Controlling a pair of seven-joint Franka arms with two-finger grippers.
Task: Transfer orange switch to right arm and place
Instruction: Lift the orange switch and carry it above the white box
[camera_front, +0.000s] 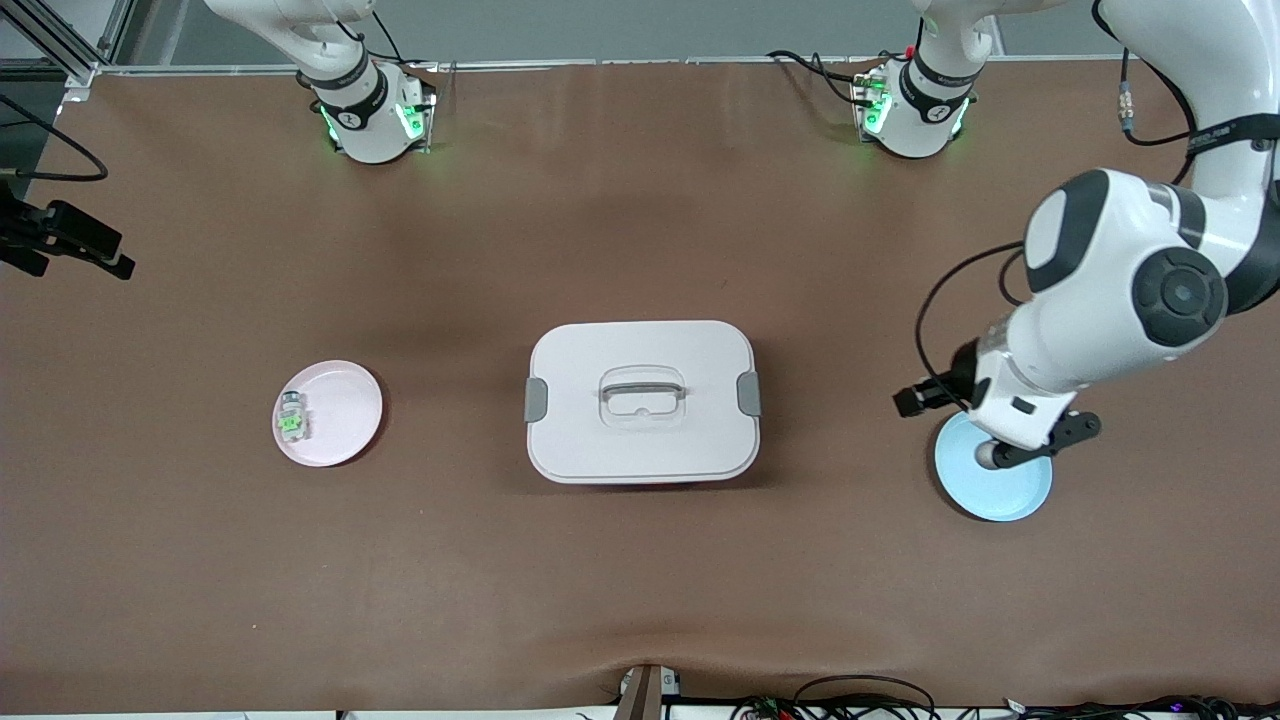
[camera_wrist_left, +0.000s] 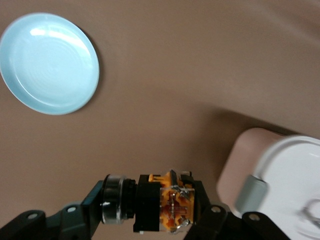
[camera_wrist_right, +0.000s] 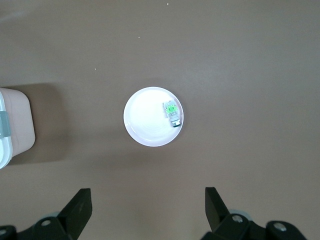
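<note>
Front view: the left pincer (camera_front: 1005, 450) hangs over the pale blue plate (camera_front: 1000, 490) at the left arm's end of the bench (camera_front: 640, 560). A small grey cap shows between its fingers; the orange switch itself cannot be made out here. The white lidded box (camera_front: 642, 400) stands mid-bench, between the two plates. The pink plate (camera_front: 330, 412) lies toward the right arm's end and carries a whitish block with a green middle (camera_front: 292, 417). The right pincer is visible at the edge of this view; the right arm's base also shows.

Left wrist view: the left pincer (camera_wrist_left: 150, 210) is closed on the orange switch (camera_wrist_left: 162, 202), fingers bearing on its two ends. The switch's long axis runs across the gap from finger to finger, metal-ringed cap at one end, orange body toward the other. The blue plate (camera_wrist_left: 50, 62) lies below, clear of the switch, so the switch is lifted.

Right wrist view: the right pincer (camera_wrist_right: 148, 210) is spread wide and empty, high over the pink plate (camera_wrist_right: 152, 116) with the green-centred block (camera_wrist_right: 172, 112) on its rim side.

Judgement: the left arm has sole hold. The switch lies well apart from the right pincer, toward the left arm's end, with the box between. The handover probably requires both arms to converge above mid-bench, the right pincer closing across the switch's exposed body.
</note>
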